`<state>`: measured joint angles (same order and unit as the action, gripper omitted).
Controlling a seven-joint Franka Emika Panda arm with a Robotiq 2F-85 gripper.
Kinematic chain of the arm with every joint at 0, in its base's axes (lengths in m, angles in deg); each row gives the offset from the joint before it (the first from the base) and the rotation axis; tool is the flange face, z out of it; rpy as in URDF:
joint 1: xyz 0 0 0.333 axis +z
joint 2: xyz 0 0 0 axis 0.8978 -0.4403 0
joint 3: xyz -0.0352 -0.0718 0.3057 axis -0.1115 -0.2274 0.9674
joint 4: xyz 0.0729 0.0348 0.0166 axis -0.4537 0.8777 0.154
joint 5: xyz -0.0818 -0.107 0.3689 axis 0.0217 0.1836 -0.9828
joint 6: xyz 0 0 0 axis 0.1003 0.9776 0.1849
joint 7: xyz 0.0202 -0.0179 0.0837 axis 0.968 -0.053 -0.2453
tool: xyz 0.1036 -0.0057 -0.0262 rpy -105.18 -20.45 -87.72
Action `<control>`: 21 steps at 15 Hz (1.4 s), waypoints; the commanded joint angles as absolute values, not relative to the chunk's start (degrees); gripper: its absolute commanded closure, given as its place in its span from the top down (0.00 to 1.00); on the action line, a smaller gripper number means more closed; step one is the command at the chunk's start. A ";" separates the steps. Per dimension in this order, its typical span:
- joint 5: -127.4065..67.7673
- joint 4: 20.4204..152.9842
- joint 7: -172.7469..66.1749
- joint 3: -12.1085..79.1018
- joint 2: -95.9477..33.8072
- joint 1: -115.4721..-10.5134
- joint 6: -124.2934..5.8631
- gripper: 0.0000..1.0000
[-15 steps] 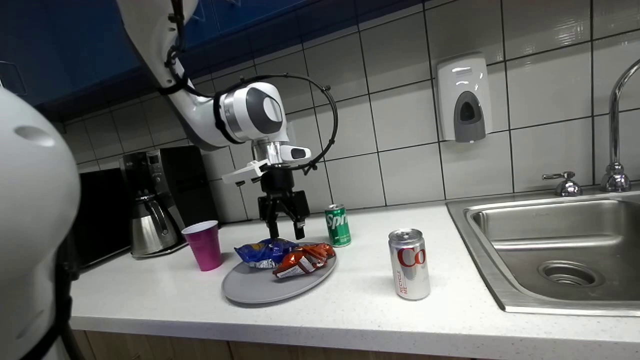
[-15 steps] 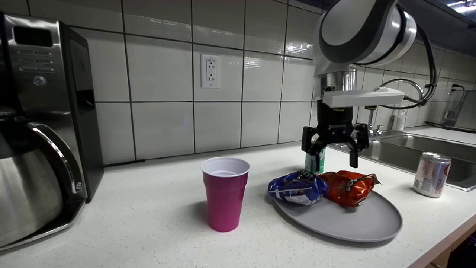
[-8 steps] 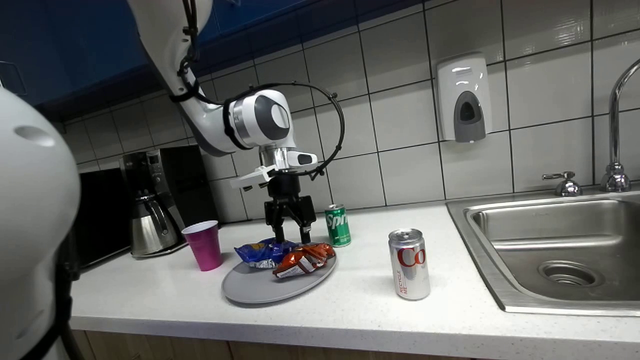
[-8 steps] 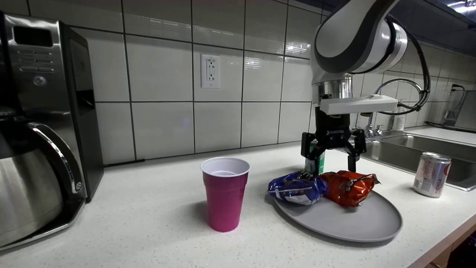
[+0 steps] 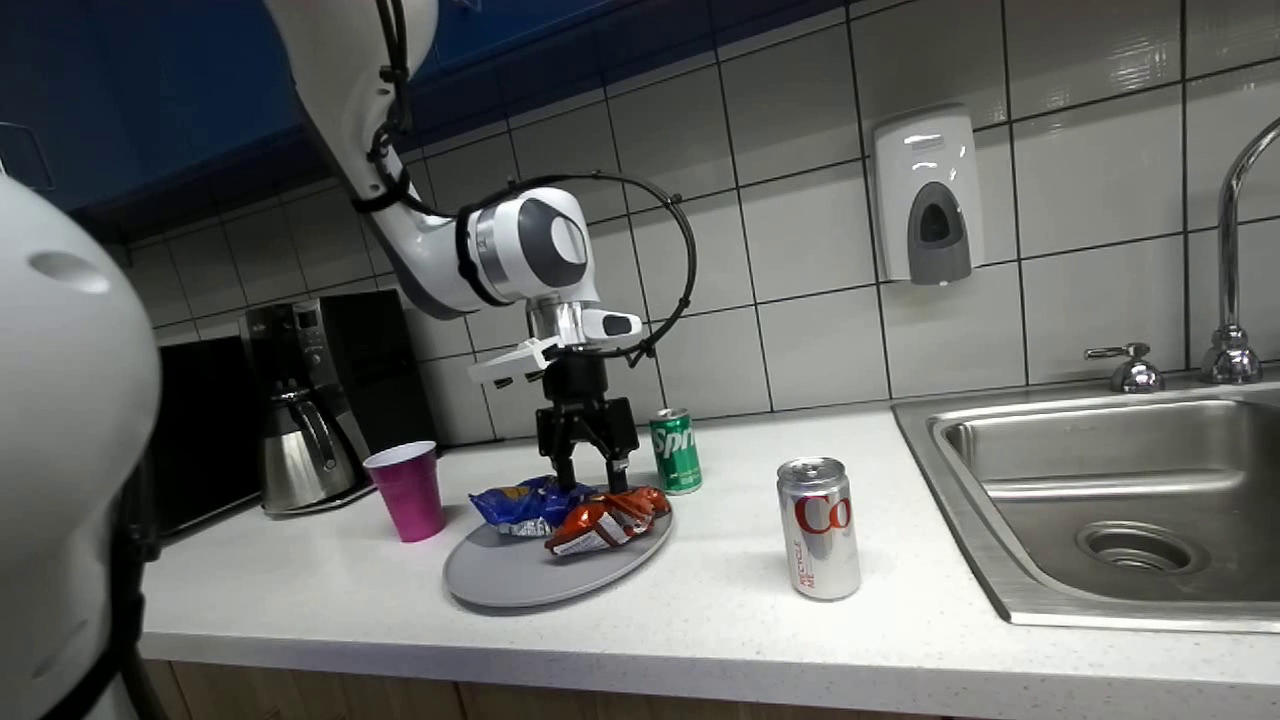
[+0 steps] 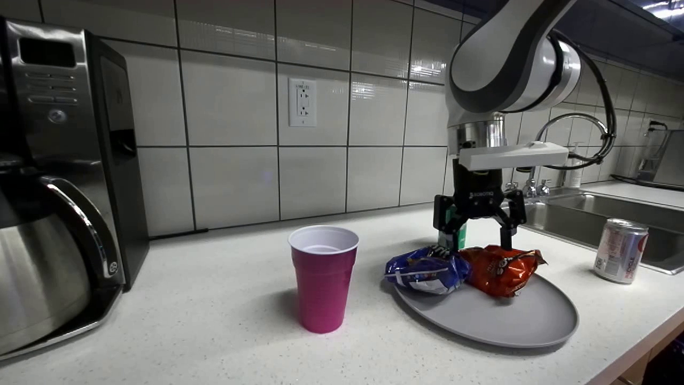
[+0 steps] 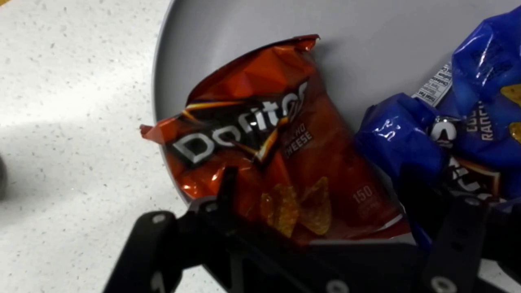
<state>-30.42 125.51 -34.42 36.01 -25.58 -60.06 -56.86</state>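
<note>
My gripper (image 5: 592, 482) is open, fingers pointing down, just above the bags; it also shows in an exterior view (image 6: 480, 247) and in the wrist view (image 7: 319, 179). A red-orange Doritos bag (image 7: 252, 122) lies between and below the fingers; both exterior views show it (image 5: 605, 525) (image 6: 502, 272). A blue chip bag (image 6: 427, 272) lies beside it, under one finger; it is partly cut off in the wrist view (image 7: 395, 134). The fingertips are near the bags; I cannot tell whether they touch. Both bags lie on a grey round plate (image 6: 502, 323).
A green Sprite can (image 5: 675, 452) stands behind the plate, partly hidden by the gripper in an exterior view. A silver Coke can (image 5: 820, 530) stands near the sink (image 5: 960, 500). A magenta cup (image 6: 323, 283) and a coffee maker (image 6: 115, 171) stand on the plate's other side.
My gripper has moved down towards the bags, and a little to the right in an exterior view. Its fingers stay open. The bags, plate, cans and cup have not moved.
</note>
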 commanded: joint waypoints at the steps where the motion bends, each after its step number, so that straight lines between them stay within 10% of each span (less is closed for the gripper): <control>1: -31.24 125.41 -35.47 35.98 -25.15 -60.69 -57.27 1.00; 15: -31.74 125.93 -35.78 35.02 -25.36 -61.17 -57.45 1.00; 16: -31.74 125.90 -35.78 35.04 -25.38 -61.15 -57.47 0.76; 21: -31.75 125.88 -35.85 35.12 -25.43 -61.09 -57.55 0.42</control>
